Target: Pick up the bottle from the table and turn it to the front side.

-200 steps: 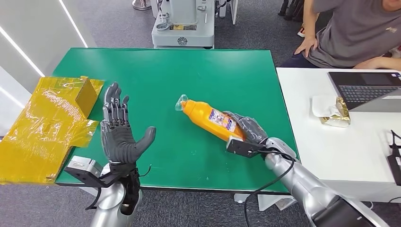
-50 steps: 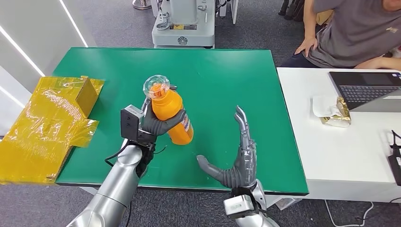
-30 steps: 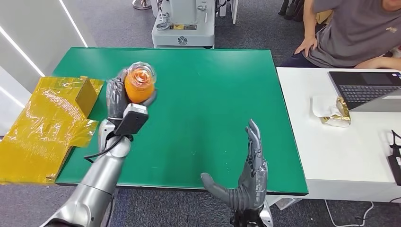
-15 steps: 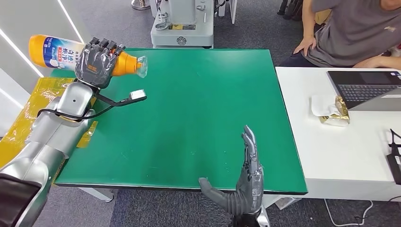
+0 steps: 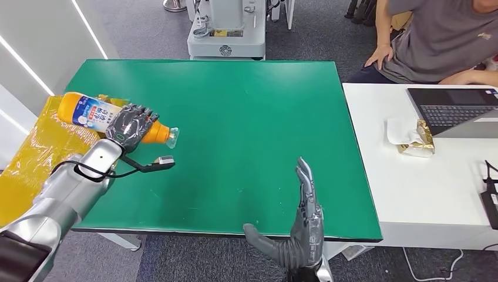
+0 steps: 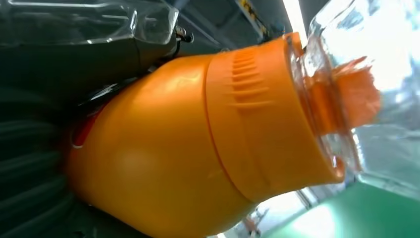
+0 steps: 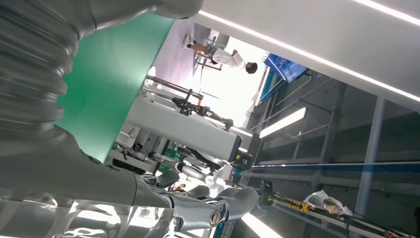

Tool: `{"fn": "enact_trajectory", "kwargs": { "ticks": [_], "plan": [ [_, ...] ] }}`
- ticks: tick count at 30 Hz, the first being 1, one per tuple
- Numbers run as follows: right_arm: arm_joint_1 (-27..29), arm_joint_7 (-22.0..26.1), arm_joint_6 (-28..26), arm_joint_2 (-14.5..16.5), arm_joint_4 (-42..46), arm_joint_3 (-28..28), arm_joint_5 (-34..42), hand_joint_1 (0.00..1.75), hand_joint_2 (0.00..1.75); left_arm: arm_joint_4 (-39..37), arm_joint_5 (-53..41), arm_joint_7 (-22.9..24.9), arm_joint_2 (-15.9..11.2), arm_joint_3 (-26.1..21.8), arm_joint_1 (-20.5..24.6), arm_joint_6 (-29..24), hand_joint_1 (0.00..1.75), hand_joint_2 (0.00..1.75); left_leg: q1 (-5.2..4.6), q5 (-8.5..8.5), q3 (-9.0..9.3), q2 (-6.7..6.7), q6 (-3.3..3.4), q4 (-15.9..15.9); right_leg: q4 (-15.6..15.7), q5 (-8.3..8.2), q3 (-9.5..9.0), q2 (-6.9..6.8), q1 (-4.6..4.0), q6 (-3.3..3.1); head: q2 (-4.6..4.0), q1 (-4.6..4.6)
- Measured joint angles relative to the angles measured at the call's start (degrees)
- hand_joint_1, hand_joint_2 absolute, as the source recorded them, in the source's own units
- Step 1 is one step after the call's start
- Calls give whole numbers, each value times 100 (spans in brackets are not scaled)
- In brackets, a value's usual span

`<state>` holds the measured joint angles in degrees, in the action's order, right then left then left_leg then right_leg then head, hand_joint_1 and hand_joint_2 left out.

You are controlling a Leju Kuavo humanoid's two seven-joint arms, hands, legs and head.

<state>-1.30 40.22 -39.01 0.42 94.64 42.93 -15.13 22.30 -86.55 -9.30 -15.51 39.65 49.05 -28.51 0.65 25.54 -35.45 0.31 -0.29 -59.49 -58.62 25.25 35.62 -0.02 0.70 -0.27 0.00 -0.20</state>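
Observation:
My left hand [image 5: 130, 126] grips an orange bottle [image 5: 94, 114] around its middle, at the left edge of the green table [image 5: 246, 117]. The bottle lies nearly level, its blue-and-white label toward the left and its clear wrapped cap [image 5: 171, 137] pointing right over the table. Up close, the left wrist view has the orange bottle [image 6: 198, 148] and its clear cap [image 6: 341, 89] in front of my dark fingers [image 6: 44, 148]. My right hand [image 5: 302, 226] stands at the table's near edge, fingers straight and apart, thumb out, holding nothing.
Yellow crinkled wrap [image 5: 35, 153] lies beside the table on the left. A white table [image 5: 423, 176] on the right carries a laptop [image 5: 455, 111] and a gold packet [image 5: 417, 140]. A seated person [image 5: 446, 41] is at the far right, a grey machine [image 5: 226, 35] behind.
My left hand has lowered the bottle from up high toward the table's left edge, still level with its cap to the right. My right hand has moved to the near edge.

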Motion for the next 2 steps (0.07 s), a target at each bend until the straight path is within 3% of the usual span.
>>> {"fn": "enact_trajectory", "kwargs": {
  "ticks": [2],
  "plan": [
    [25,0,0,0,0,0,-20,0,175,-62,7,3,0,0,-67,59,175,175,0,0,0,0,0,0,0,1,0,0,0,-1,0,0]
  ]
}}
